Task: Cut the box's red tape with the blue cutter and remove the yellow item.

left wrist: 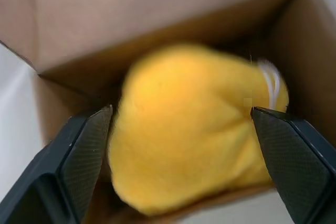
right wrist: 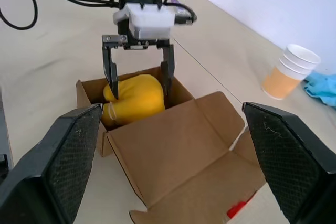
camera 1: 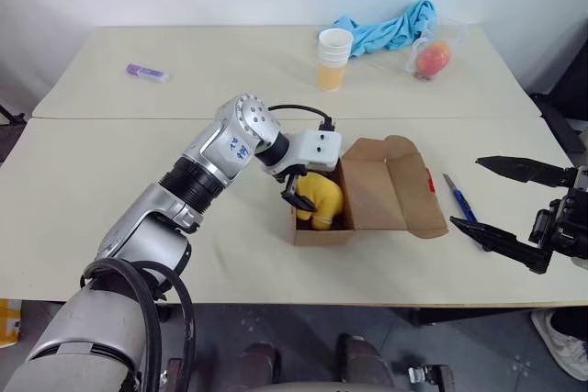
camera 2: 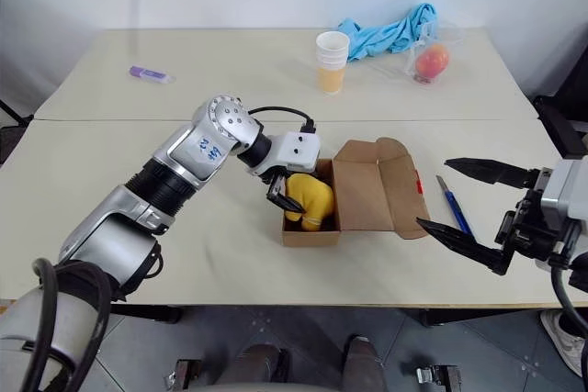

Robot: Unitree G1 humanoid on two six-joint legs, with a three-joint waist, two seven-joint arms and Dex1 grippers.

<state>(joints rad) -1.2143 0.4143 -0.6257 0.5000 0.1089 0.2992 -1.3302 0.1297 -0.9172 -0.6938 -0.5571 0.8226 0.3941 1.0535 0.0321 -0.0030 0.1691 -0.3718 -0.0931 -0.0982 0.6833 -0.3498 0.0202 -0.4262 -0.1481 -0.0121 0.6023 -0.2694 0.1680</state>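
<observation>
Table point(camera 1: 110, 190): pale, bearing all | box point(camera 1: 377, 192): flaps open, mid-table | left gripper point(right wrist: 139, 77): spread wide, straddling yellow item point(camera 1: 322, 201) inside box, not clamped | right gripper point(camera 2: 464, 199): wide apart, empty, near blue cutter point(camera 1: 459, 199) lying right of box | red tape point(camera 1: 429, 179): on flap edge

Box point(camera 1: 372, 192): matt brown cardboard. Yellow item point(camera 1: 321, 200): soft, fuzzy plush. Fingers point(left wrist: 81, 156): black, fine-textured plastic. Table point(camera 1: 110, 190): smooth matt cream. Cups point(camera 1: 333, 58): paper. Cloth point(camera 1: 390, 28): blue, crumpled.
</observation>
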